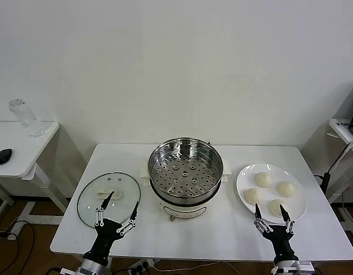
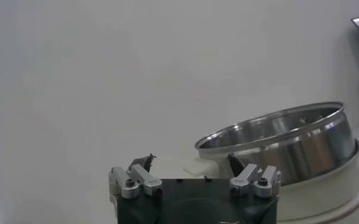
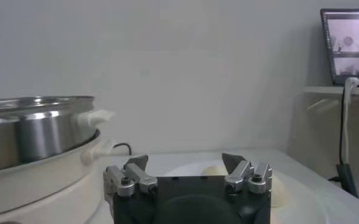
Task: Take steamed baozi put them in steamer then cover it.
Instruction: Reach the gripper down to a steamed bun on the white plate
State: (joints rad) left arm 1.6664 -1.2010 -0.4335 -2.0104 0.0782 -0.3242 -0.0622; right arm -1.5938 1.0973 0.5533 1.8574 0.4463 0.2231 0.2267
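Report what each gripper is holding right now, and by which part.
Nothing is held. The left gripper is open near the cover, and the right gripper is open at the near edge of the plate of steamed baozi.

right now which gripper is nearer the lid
Left. The left gripper hovers open over the lid's near edge; the right gripper is open across the table by the plate.
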